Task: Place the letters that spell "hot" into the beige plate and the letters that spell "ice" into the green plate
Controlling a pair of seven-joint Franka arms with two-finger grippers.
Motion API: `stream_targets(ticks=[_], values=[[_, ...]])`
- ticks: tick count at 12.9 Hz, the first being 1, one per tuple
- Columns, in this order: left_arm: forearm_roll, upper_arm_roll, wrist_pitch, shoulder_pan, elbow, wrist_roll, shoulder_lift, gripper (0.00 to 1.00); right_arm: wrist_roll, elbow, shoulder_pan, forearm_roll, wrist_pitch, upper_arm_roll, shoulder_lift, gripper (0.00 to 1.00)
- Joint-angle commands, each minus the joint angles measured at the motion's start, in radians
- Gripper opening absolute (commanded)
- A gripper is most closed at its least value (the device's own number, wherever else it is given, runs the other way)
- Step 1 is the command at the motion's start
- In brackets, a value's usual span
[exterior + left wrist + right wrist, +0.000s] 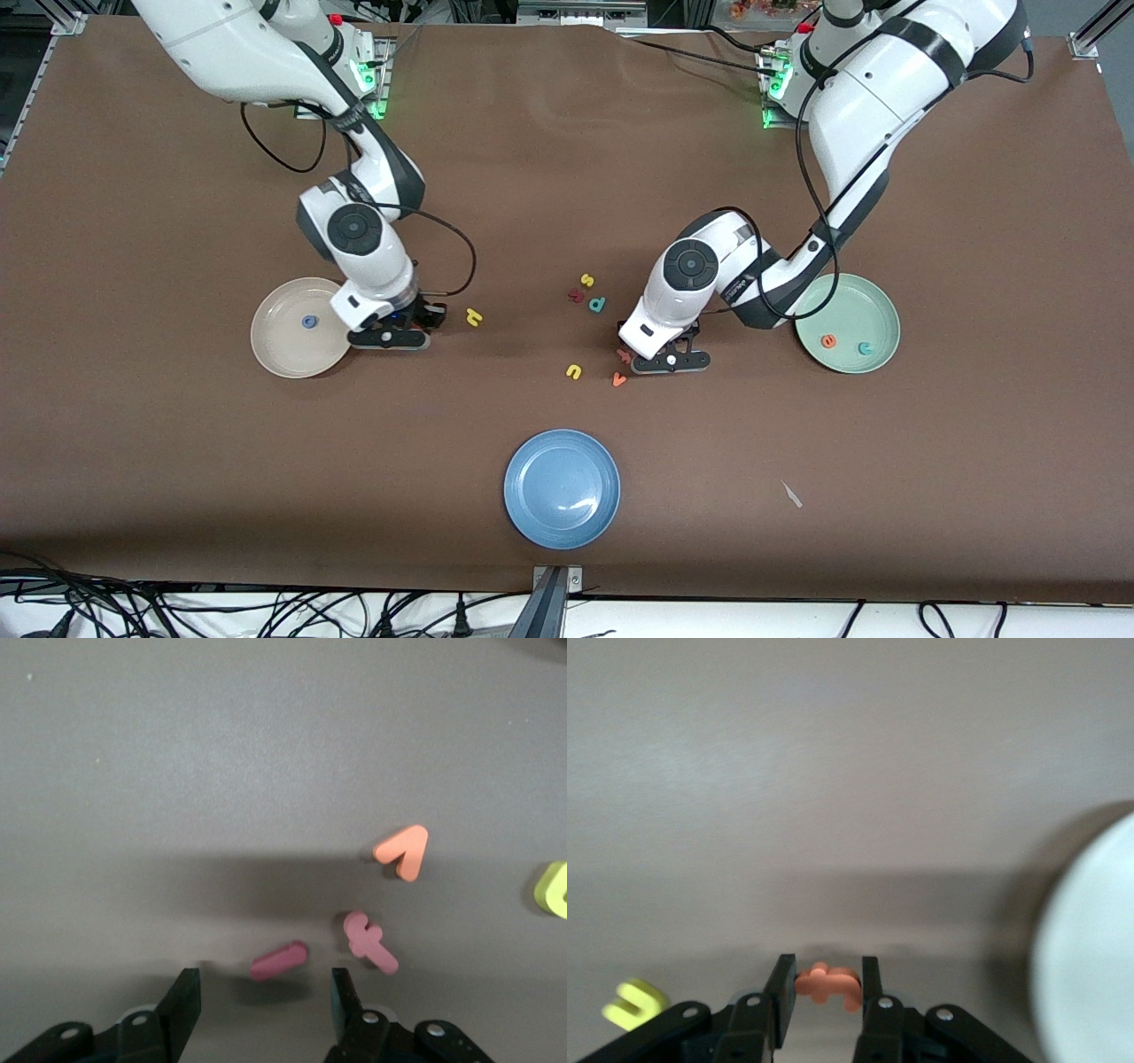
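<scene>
Brown table surface (567, 133), two arms at work low over it.

Front view only: three plates.
- The beige plate (275, 350) at the right arm's end holds the blue "o" (309, 322).
- The green plate (873, 310) at the left arm's end holds the orange "e" (828, 340) and the teal "c" (866, 348).
- The blue plate (562, 487), nearest the camera, holds no letter.

Loose on the table:
- the yellow "h" (475, 316)
- yellow "s" (586, 280)
- dark red "k" (577, 295)
- teal "p" (598, 305)
- yellow "u" (574, 372)
- orange "v" (619, 380)

Wrist views only: what sits at the fingers.
- The right gripper (387, 337), just beside the beige plate's rim, is clamped on the orange "t" (828, 983).
- The left gripper (671, 359), near the "v", stands with fingers (186, 1001) apart. They straddle the maroon "i" (278, 960), with a gap on each side.
- A pink cross-shaped letter (369, 942) lies just beside the "i".

Count: twelve letters, of which three are in plates, one is gripped and eight are on the table.
</scene>
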Motion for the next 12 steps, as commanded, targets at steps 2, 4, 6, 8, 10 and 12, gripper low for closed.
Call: stream_targets(ticks=[2,4,6,8,10,12], values=[[0.027,0.047,-0.002,-0.058,0.063,0.002,0.028,0.62,-0.275,-0.099,-0.119,-0.002,-0.05,-0.024,-0.136,0.28],[0.029,0.047,-0.002,-0.058,0.063,0.002,0.028,0.49,-0.383,-0.128,-0.125,-0.002,-0.038,-0.093,-0.145,0.29],[0.03,0.047,-0.002,-0.058,0.063,-0.001,0.028,0.35,-0.383,-0.17,-0.125,0.001,0.03,-0.106,-0.145,0.55],[0.03,0.047,-0.002,-0.058,0.063,-0.002,0.027,0.17,-0.372,-0.172,-0.125,0.001,0.038,-0.106,-0.147,0.72],[0.03,0.047,-0.002,-0.058,0.063,-0.002,0.025,0.06,-0.327,-0.17,-0.125,0.012,0.038,-0.099,-0.147,0.72],[0.03,0.047,-0.002,-0.056,0.063,-0.002,0.025,0.05,-0.232,-0.165,-0.122,0.022,0.036,-0.048,-0.141,0.72]])
